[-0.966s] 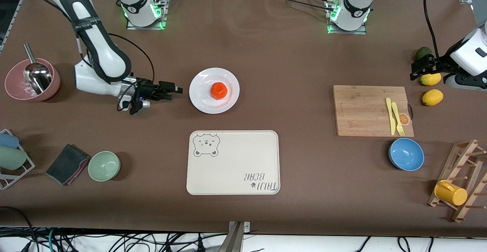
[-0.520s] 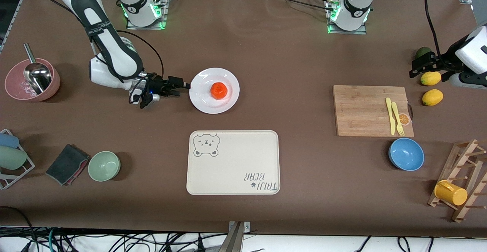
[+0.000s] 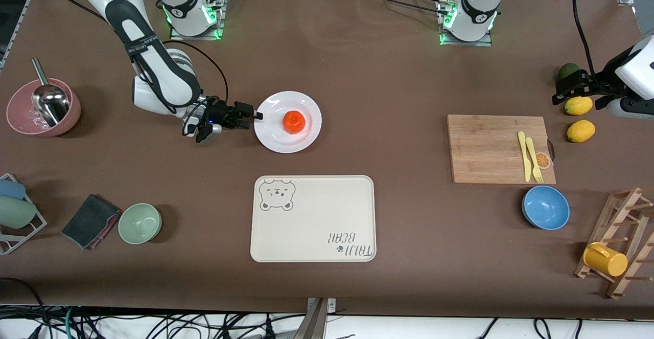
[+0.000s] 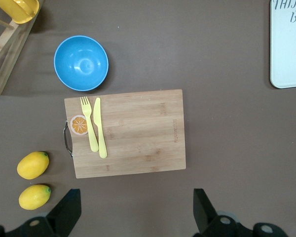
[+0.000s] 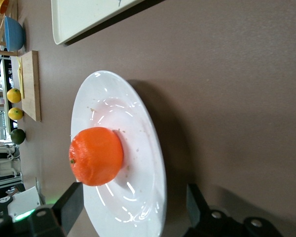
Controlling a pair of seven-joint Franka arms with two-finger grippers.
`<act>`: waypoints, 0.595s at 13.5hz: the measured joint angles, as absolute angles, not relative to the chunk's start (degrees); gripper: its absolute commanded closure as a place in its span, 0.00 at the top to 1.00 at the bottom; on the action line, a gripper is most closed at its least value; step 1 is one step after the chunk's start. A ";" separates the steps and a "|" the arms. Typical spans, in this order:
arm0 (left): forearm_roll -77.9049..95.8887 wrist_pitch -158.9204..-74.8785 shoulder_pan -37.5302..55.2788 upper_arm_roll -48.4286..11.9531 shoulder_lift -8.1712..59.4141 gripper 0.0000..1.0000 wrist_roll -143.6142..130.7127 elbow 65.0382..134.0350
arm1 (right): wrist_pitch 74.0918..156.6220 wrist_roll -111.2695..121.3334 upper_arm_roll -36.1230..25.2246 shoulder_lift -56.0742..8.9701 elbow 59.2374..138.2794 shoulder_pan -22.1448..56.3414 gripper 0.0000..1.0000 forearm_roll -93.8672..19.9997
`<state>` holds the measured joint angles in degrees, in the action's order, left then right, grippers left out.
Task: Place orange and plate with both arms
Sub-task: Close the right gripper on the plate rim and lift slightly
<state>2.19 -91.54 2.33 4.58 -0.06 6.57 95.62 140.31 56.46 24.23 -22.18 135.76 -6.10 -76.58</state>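
Note:
The orange point(image 3: 294, 122) sits in the middle of the white plate point(image 3: 273, 135), which lies on the table farther from the front camera than the cream tray. My right gripper point(image 3: 254, 117) is low at the plate's rim on the right arm's side, open. In the right wrist view the plate's edge point(image 5: 138, 148) lies between its two fingers, with the orange point(image 5: 96, 155) just ahead of the right gripper point(image 5: 134, 197). My left gripper point(image 3: 563, 92) hangs open and empty over the lemons at the left arm's end; it also shows in the left wrist view point(image 4: 135, 207).
A cream bear tray point(image 3: 312, 219) lies nearer the front camera than the plate. A cutting board point(image 3: 490, 150) holds a yellow fork and knife. Also here are a blue bowl point(image 3: 545, 207), two lemons point(image 3: 581, 131), a pink bowl with ladle point(image 3: 43, 106) and a green bowl point(image 3: 140, 223).
My right gripper has slid across the table toward the plate and now reaches its rim. The left arm has barely moved. The plate and orange have not moved.

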 measured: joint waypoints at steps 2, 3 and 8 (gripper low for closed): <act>2.19 -91.50 2.33 4.56 -0.01 1.00 6.70 95.62 | 141.24 56.94 24.53 -22.87 135.76 -6.09 0.79 -77.25; 2.19 -91.49 2.33 4.56 0.02 1.00 6.76 95.62 | 141.52 56.97 24.77 -23.02 135.76 -6.06 0.74 -77.45; 2.19 -91.29 2.33 4.50 0.55 1.00 6.95 95.62 | 141.88 60.44 25.04 -23.77 135.77 -5.87 0.60 -80.81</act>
<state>2.19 -91.29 2.33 4.50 0.55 6.95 95.62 141.88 60.44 25.04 -23.77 135.77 -5.87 -80.81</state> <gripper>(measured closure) 0.000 0.326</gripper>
